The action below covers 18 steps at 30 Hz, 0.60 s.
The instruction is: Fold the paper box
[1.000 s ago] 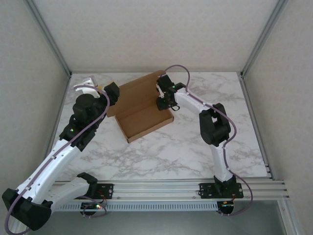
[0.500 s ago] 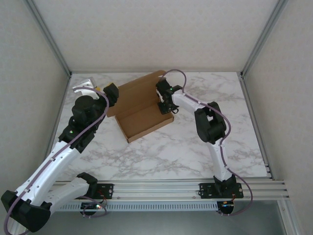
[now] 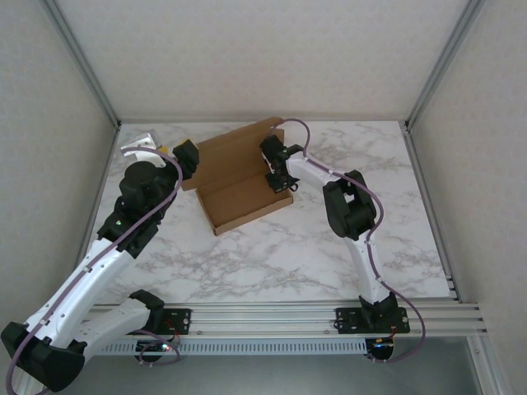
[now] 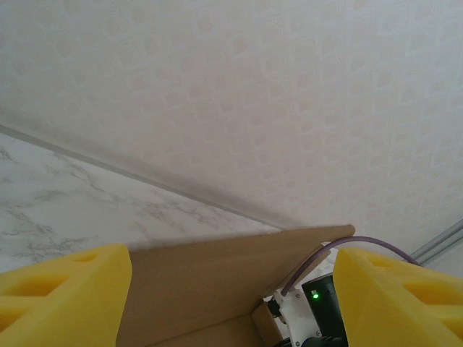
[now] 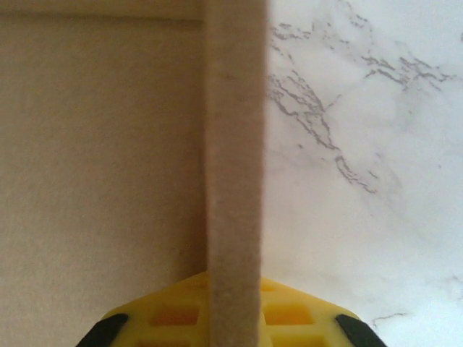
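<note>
Closed over the last second, the right gripper (image 3: 277, 171): jaws from half-wide down to a pinch on the right side wall (image 5: 233, 144) of the paper box (image 3: 239, 185), with yellow pads (image 5: 289, 318) on either side of the upright cardboard edge. Elbow swung a little inward too. As a judgement, for the fold: wall now in hand, ready to be bent or steadied (no tuck made yet).

Hardly any shift at the left gripper (image 3: 184, 156): jaws wide, holding nothing, just beside the left end of the raised back panel (image 4: 217, 267).

Box at the far middle of the bench (image 3: 346, 239), tray open, back panel standing at the rear.

Counted: one paper box, two arms, two grippers, one bench.
</note>
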{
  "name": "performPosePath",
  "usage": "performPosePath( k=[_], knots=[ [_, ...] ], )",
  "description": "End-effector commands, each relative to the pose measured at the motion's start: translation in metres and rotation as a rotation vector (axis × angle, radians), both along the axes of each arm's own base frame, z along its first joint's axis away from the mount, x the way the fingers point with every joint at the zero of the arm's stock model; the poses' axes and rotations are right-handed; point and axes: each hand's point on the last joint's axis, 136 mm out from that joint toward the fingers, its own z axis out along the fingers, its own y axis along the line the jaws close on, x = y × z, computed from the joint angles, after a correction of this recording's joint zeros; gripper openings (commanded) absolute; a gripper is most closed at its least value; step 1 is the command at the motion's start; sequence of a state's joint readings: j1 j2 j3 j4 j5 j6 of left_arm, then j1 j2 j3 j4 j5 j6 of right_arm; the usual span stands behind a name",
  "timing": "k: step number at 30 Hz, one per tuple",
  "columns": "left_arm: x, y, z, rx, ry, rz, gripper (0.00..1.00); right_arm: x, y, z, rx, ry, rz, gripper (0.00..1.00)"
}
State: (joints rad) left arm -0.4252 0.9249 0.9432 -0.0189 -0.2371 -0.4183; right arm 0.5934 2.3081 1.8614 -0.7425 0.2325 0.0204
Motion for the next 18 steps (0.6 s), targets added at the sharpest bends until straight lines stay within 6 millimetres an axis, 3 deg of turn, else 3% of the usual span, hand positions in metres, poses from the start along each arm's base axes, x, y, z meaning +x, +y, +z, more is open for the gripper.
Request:
performPosePath(
  k=[1, 6, 13, 18],
  knots=[
    [-0.004, 0.001, 0.004, 0.008, -0.027, 0.006, 0.74, 0.004, -0.015, 0.002, -0.153, -0.054, -0.003, 0.06],
    [-0.003, 0.0, 0.004, 0.006, -0.027, 0.004, 0.74, 0.006, -0.025, 0.012, -0.302, -0.113, 0.004, 0.01],
    [-0.002, -0.001, 0.001, 0.006, -0.022, 0.003, 0.74, -0.003, -0.026, 0.003, -0.284, -0.082, -0.007, 0.08],
    [-0.001, -0.001, -0.003, 0.002, -0.014, 0.001, 0.74, -0.005, -0.032, 0.002, -0.307, -0.085, -0.024, 0.07]
  ],
)
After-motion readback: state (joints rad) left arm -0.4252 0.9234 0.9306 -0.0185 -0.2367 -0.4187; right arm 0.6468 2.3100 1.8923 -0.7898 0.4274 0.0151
